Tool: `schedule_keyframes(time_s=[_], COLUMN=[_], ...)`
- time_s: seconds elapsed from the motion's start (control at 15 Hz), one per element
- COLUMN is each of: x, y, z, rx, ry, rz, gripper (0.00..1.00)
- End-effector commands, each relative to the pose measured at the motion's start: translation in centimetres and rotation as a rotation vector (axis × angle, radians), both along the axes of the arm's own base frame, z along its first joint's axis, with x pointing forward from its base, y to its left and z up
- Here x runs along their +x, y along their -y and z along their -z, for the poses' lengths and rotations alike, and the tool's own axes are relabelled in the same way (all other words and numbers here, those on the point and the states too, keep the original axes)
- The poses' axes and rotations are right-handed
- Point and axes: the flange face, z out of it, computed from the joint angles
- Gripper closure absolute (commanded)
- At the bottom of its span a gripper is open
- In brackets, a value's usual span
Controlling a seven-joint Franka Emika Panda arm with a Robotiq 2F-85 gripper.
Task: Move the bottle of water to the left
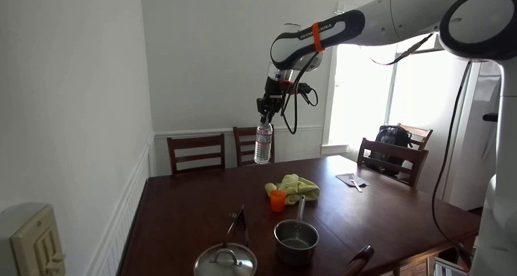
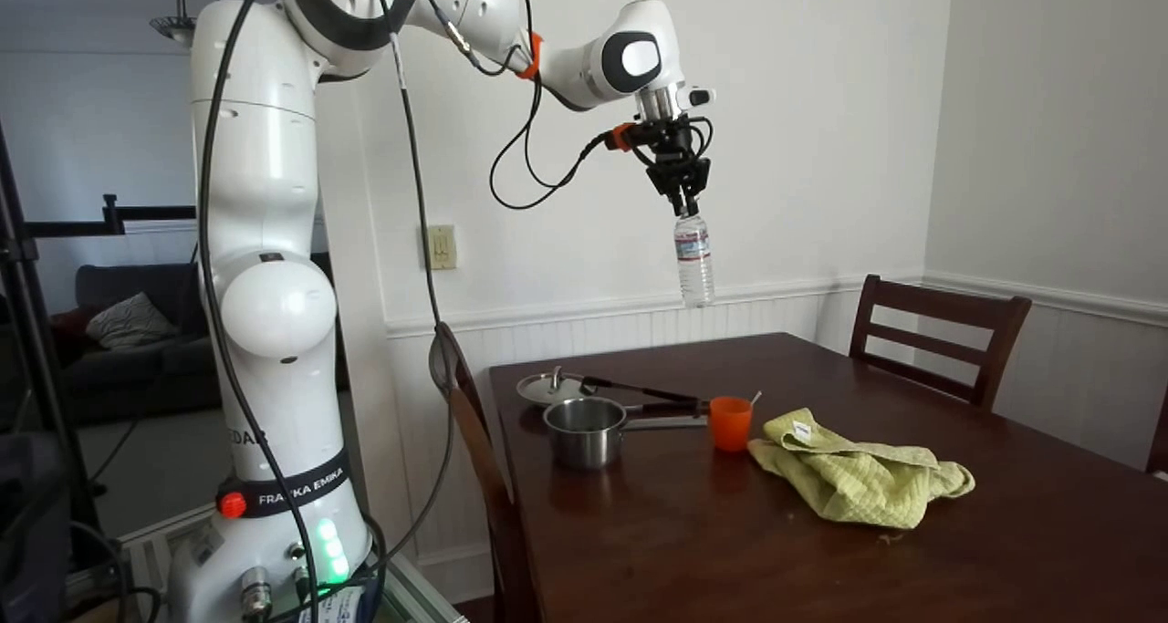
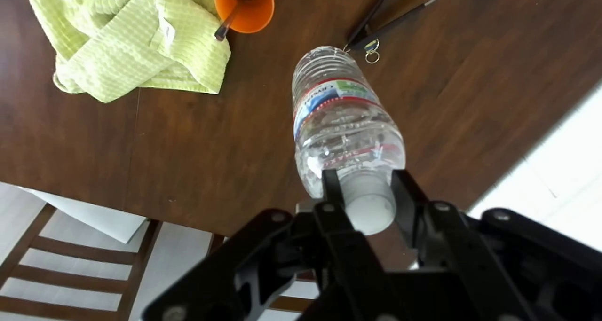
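The bottle of water is a slender see-through plastic bottle with a pale cap and a red, white and blue label. It hangs nearly upright, slightly tilted, above the dark table in both exterior views [image 1: 263, 144] [image 2: 693, 263]. My gripper [image 1: 265, 119] is shut on its cap and neck from above, and it also shows above the bottle in an exterior view [image 2: 686, 209]. In the wrist view the two fingertips [image 3: 365, 175] stand on either side of the cap, and the bottle [image 3: 343, 109] extends away from them, with its base apart from the tabletop.
On the dark table [image 1: 194, 203] are a green-yellow cloth [image 2: 867, 482], an orange cup [image 2: 730, 424] with a utensil, a steel pot [image 2: 586, 433], a lid [image 1: 226, 262] and a dark-handled item [image 1: 242, 219]. A napkin with a fork [image 1: 352, 180] lies farther off. Chairs [image 1: 198, 154] surround the table; walls stand behind.
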Motion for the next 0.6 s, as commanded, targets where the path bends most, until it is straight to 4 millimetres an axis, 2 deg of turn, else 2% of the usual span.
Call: schedule_keyframes(time_s=[0.0,0.07,0.13,0.27,0.33,0.53], x=[0.0,0.0,0.0,3.2,5.2,8.6], y=[0.0,-0.1,-0.1,-3.1,-5.6,-11.5], z=[-0.1,-0.1,-0.1,1.7,2.4,3.7], rx=[0.0,0.0,0.0,0.028,0.033,0.005], ry=[-0.001,-0.001,0.0,0.008,0.013,0.002], rz=[0.0,-0.002,-0.003,-0.099,-0.174,-0.337], gripper=[0.68,0.68,0.92,0.92,0.92,0.92])
